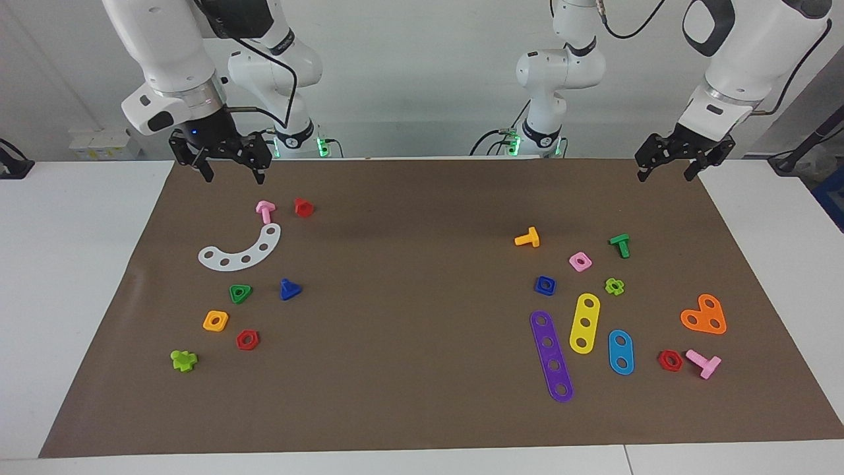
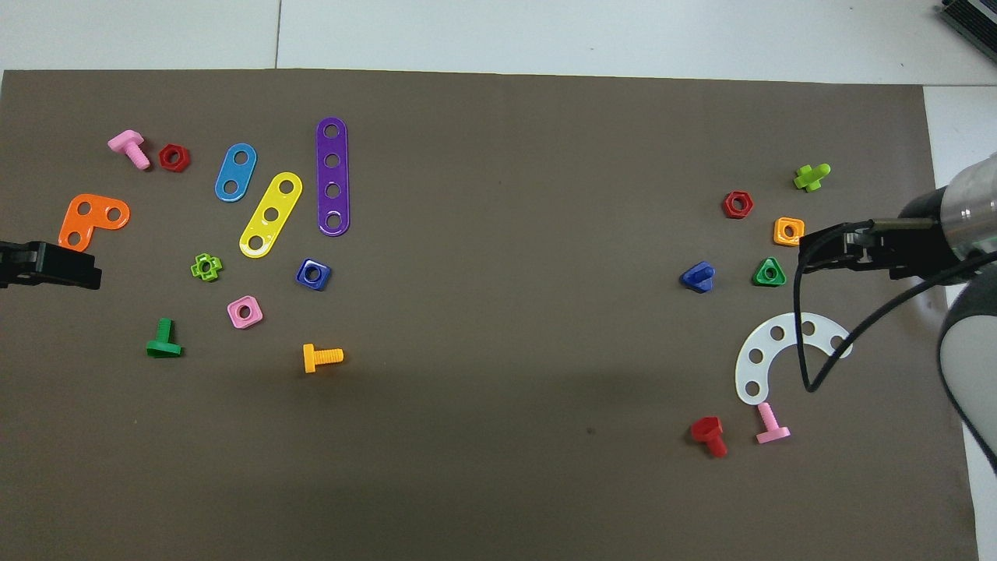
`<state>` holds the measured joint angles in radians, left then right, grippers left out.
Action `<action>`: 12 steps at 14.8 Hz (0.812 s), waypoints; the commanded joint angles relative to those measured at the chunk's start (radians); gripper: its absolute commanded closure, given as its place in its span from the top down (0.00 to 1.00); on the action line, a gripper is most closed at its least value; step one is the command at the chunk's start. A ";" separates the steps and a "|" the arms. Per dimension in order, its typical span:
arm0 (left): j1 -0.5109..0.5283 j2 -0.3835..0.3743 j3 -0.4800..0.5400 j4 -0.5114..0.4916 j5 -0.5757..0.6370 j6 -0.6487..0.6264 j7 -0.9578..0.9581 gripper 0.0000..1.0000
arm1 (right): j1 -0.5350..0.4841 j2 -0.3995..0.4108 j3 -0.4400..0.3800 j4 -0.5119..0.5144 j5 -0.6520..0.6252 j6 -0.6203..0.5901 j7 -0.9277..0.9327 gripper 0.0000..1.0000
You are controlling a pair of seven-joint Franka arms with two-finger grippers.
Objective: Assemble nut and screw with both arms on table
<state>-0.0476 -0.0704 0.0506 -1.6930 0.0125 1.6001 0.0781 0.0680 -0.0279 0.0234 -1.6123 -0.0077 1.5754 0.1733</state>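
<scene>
The wide white surface [image 1: 72,277] carries a large brown rectangular mat [image 1: 422,369] strewn with small plastic toy parts. Two white jointed arms hang over the mat's edge nearest the robots. The right arm's black two-finger tool [image 1: 232,173] is raised above the mat near an orange square nut, its fingers spread apart and holding nothing. The left arm's black tool [image 1: 666,173] hangs over the middle of the mat's side at the left arm's end, fingers likewise apart and empty.

A curved white plastic strip [image 1: 242,251] with holes lies at the right arm's end. Just farther from the robots than it sits the small dark-blue plastic screw [image 1: 289,289] with a triangular head, beside a green triangular nut [image 1: 240,293].

The small dark-blue square plastic nut [image 1: 544,285] lies flat at the left arm's end, well apart from the screw, near a pink square nut [image 1: 580,261] and a purple four-hole strip [image 1: 552,356].
</scene>
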 commanded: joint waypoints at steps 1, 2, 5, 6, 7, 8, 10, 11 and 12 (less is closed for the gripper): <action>-0.011 -0.003 0.005 -0.001 0.017 0.000 -0.003 1.00 | -0.013 -0.024 0.004 -0.029 0.008 0.023 -0.020 1.00; -0.009 -0.003 0.005 -0.001 0.017 -0.003 -0.003 1.00 | -0.013 -0.024 0.004 -0.029 0.009 0.023 -0.021 1.00; -0.011 -0.003 0.005 -0.002 0.017 -0.006 -0.003 1.00 | -0.013 -0.024 0.006 -0.034 0.009 0.025 -0.021 1.00; -0.015 -0.003 0.005 -0.002 0.017 -0.003 -0.006 1.00 | -0.014 -0.029 0.004 -0.044 0.008 0.035 -0.023 1.00; -0.018 -0.005 0.003 -0.002 0.017 -0.003 -0.009 1.00 | -0.014 -0.032 0.004 -0.060 0.009 0.064 -0.023 0.99; -0.020 -0.005 0.003 -0.004 0.017 -0.009 -0.011 1.00 | -0.014 -0.040 0.006 -0.081 0.009 0.086 -0.018 0.99; -0.049 -0.018 0.002 -0.034 0.015 0.003 -0.008 1.00 | -0.013 -0.043 0.006 -0.115 0.009 0.121 -0.018 0.99; -0.057 -0.029 0.002 -0.060 0.015 0.015 -0.003 1.00 | -0.014 -0.044 0.006 -0.136 0.009 0.139 -0.026 0.99; -0.058 -0.041 0.000 -0.094 0.015 0.046 -0.001 1.00 | -0.016 -0.053 0.004 -0.168 0.009 0.176 -0.029 0.99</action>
<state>-0.0796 -0.0718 0.0430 -1.7115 0.0125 1.6035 0.0782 0.0680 -0.0317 0.0231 -1.6858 -0.0077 1.6812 0.1733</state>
